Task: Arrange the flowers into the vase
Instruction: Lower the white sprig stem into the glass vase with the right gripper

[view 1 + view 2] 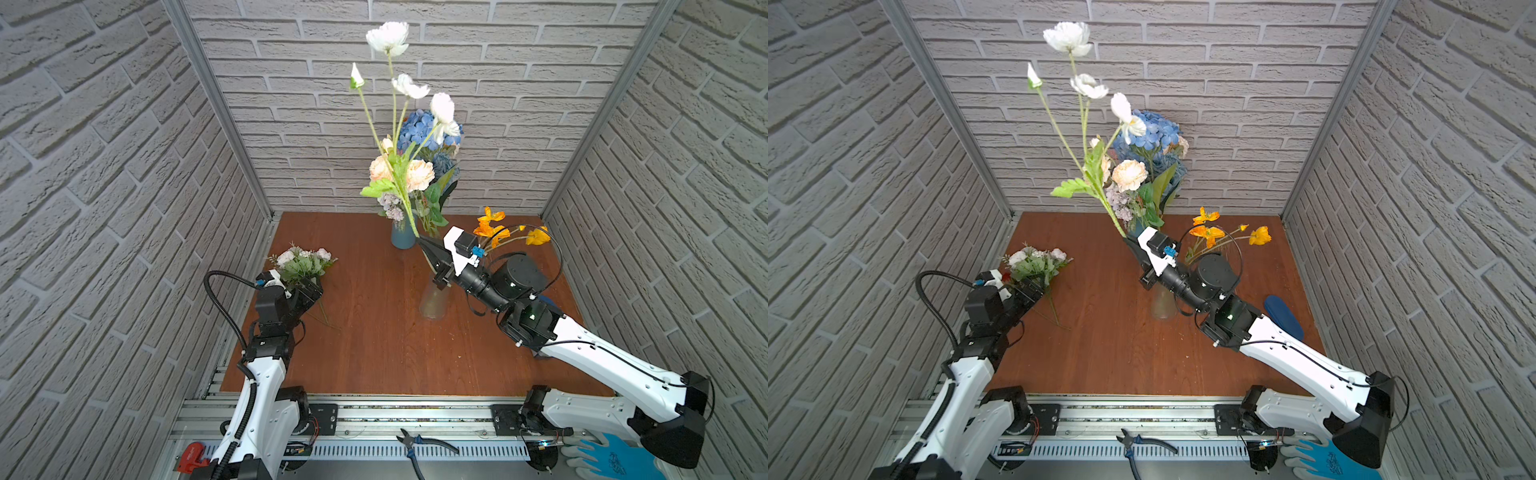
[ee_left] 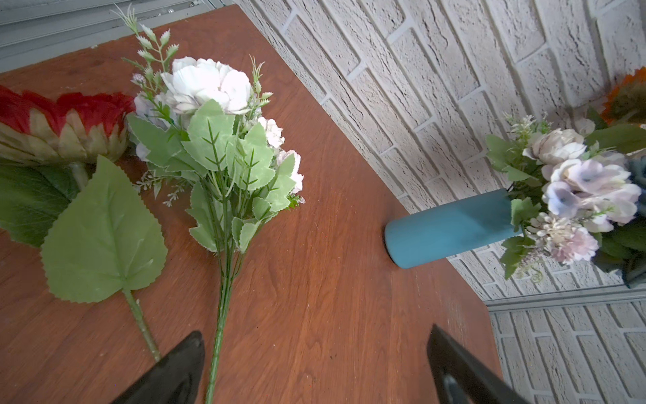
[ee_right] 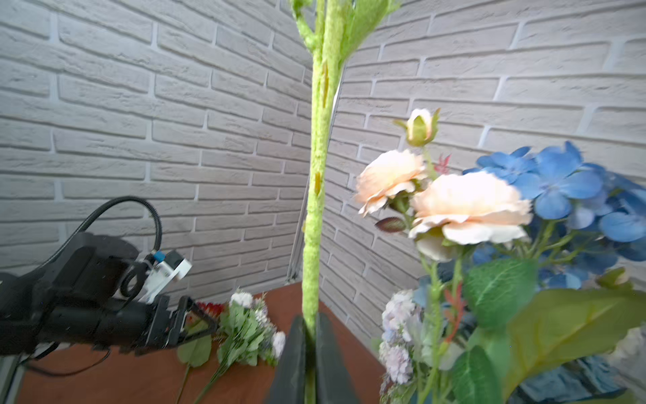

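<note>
One tall white stem [image 3: 316, 210] is what you have in hand: your right gripper [image 1: 420, 240] is clamped on its lower end, jaws pressed together on the green stalk. The stalk rises above the other flowers and leans left in both top views. In a top view the gripped end shows just beside the rim of the blue vase [image 1: 402, 242]; whether it touches, you cannot tell. That vase stands at the back middle of the table [image 1: 374, 353] and holds a hydrangea [image 1: 417, 129], peach blooms [image 1: 419, 174] and a lilac cluster [image 1: 391, 206]. A glass vase [image 1: 433, 302] stands nearer you, partly hidden under your right wrist. Orange poppies [image 1: 492, 230] show behind that arm; where their stems end is hidden. On the left, a small bunch [image 2: 216, 140] lies flat on the table with a red daisy [image 2: 59, 122] just beside it. Your left gripper [image 2: 314, 332] sits at the bunch's stem end with jaws wide apart, gripping nothing; in the left wrist view the stem runs between them, close to one finger. Pliers [image 1: 419, 442] and a glove [image 1: 602, 457] lie on the front rail.
</note>
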Robot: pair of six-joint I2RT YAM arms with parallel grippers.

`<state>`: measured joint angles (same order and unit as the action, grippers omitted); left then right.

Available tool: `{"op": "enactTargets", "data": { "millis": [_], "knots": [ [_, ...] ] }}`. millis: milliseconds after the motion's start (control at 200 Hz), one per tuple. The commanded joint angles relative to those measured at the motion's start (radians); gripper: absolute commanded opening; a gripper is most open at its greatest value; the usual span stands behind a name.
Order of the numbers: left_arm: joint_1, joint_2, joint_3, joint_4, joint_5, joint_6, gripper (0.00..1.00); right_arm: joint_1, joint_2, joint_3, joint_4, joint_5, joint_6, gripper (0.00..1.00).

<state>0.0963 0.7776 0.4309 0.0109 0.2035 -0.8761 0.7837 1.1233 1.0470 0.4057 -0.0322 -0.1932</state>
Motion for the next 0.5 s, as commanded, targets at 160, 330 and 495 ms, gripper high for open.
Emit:
{"op": "enactTargets", "data": {
  "millis": [160, 330, 495],
  "knots": [
    [0.005, -0.006, -0.015, 0.057, 0.035, 0.01, 0.98, -0.08, 0.115, -0.11, 0.425, -0.052, 0.104, 0.06],
    [0.003, -0.016, -0.012, 0.056, 0.06, 0.022, 0.98, -0.099, 0.146, -0.188, 0.513, -0.04, 0.091, 0.06],
    [0.003, -0.024, -0.011, 0.066, 0.075, 0.025, 0.98, -0.11, 0.125, -0.262, 0.525, -0.013, 0.083, 0.06]
  ]
}}
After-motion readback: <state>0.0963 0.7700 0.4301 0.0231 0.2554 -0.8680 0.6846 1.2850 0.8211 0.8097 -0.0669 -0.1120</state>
